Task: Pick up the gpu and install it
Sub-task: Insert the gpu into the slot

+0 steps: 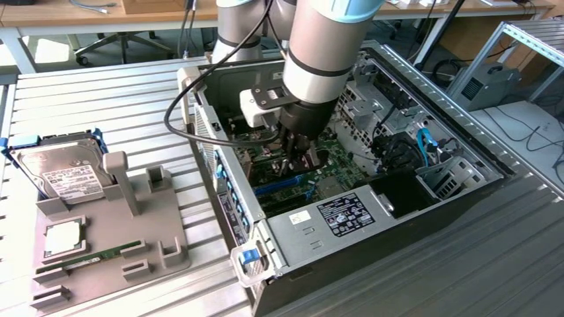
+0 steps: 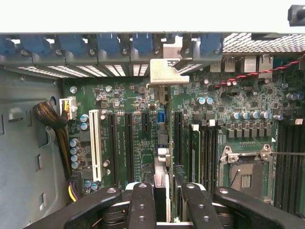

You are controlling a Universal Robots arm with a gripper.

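The gpu (image 2: 162,157) appears edge-on in the wrist view, standing upright over the green motherboard (image 2: 124,100). Its silver end bracket (image 2: 164,72) sits up against the row of rear slot openings with blue latches. My gripper (image 2: 167,193) is shut on the card, with one black finger (image 2: 141,205) on each side of it. In the exterior view the gripper (image 1: 300,157) reaches down into the open computer case (image 1: 352,228), with the dark gpu (image 1: 304,165) between its fingers just above the board. I cannot tell whether the card's edge sits in a slot.
A grey holder (image 1: 150,244) stands at the exterior view's left, carrying a hard drive (image 1: 62,173), a memory stick (image 1: 97,254) and a square chip (image 1: 63,236). Inside the case are drive cages (image 1: 440,175), cables (image 1: 423,145) and a CPU socket (image 2: 245,174).
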